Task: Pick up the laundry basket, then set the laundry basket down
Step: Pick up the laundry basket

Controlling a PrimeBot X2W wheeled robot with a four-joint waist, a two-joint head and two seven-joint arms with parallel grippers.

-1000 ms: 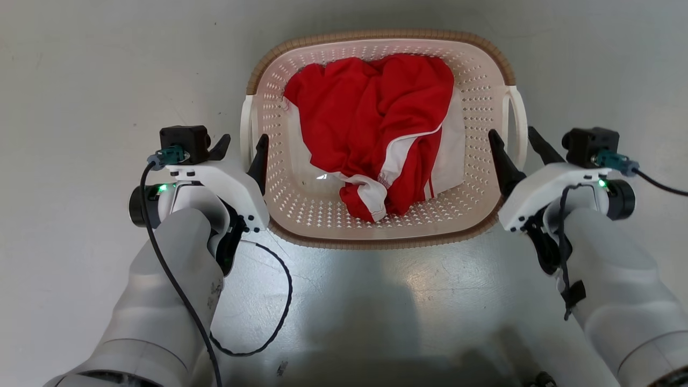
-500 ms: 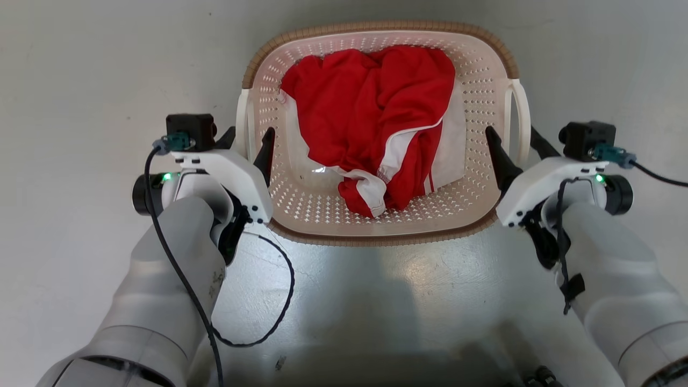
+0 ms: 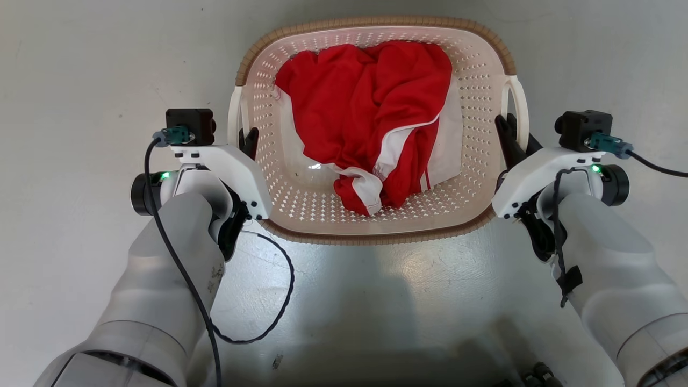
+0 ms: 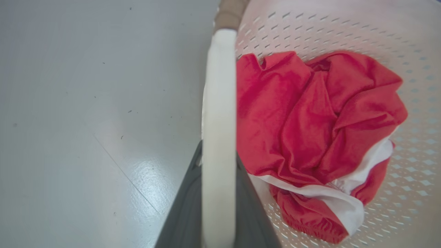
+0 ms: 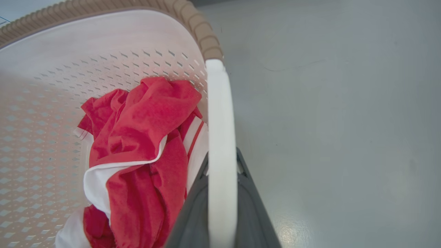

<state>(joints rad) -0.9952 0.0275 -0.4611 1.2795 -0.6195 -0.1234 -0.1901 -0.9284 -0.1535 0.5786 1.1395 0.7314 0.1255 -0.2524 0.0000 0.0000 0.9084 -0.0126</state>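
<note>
The cream laundry basket (image 3: pixel 376 24), with perforated walls and a brown woven-look rim, sits in the middle of the head view and holds a crumpled red and white garment (image 3: pixel 371 118). My left gripper (image 3: pixel 243 141) is shut on the basket's white left handle (image 3: pixel 234 115). In the left wrist view that handle (image 4: pixel 219 103) runs straight up between my dark fingers (image 4: pixel 182 213). My right gripper (image 3: pixel 513 134) is shut on the white right handle (image 3: pixel 520 105). The right wrist view shows this handle (image 5: pixel 220 120) pinched between its fingers (image 5: pixel 255 213).
Glossy grey floor (image 3: pixel 80 80) lies all around the basket. A black cable (image 3: pixel 279 301) loops from my left arm over the floor in front of the basket. Small dark parts (image 3: pixel 537 373) of my base show at the bottom edge.
Both grippers shut on the white handles, which stood between open fingers before. The basket now sits slightly higher in the head view.
</note>
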